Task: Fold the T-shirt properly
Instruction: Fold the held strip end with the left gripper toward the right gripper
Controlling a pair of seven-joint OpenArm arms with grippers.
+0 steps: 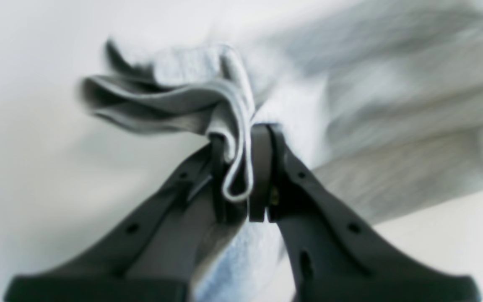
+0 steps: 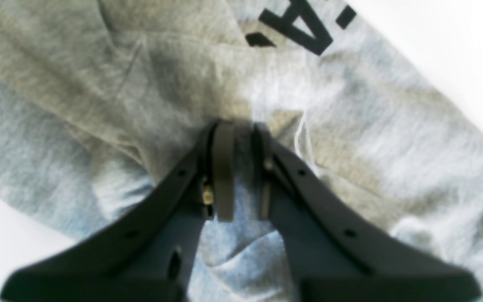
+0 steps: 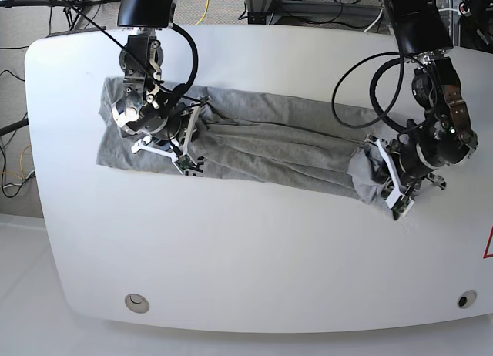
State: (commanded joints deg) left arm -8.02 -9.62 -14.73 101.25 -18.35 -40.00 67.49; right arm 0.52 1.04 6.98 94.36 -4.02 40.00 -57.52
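The heather-grey T-shirt [image 3: 269, 144] lies stretched lengthwise across the white table, bunched into long folds. Black lettering shows at its left part [image 3: 192, 165] and in the right wrist view [image 2: 304, 25]. My left gripper [image 1: 239, 167], at the base view's right [image 3: 389, 183], is shut on a folded edge of the shirt [image 1: 208, 100] and holds it a little off the table. My right gripper [image 2: 241, 167], at the base view's left [image 3: 187, 136], is shut on a pinch of shirt fabric [image 2: 241, 105] near the lettering.
The white table [image 3: 254, 248] has rounded corners and two small round holes near the front edge [image 3: 136, 301]. Cables and stands lie behind the table's far edge [image 3: 231, 1]. A red mark sits at the right edge [image 3: 487, 244].
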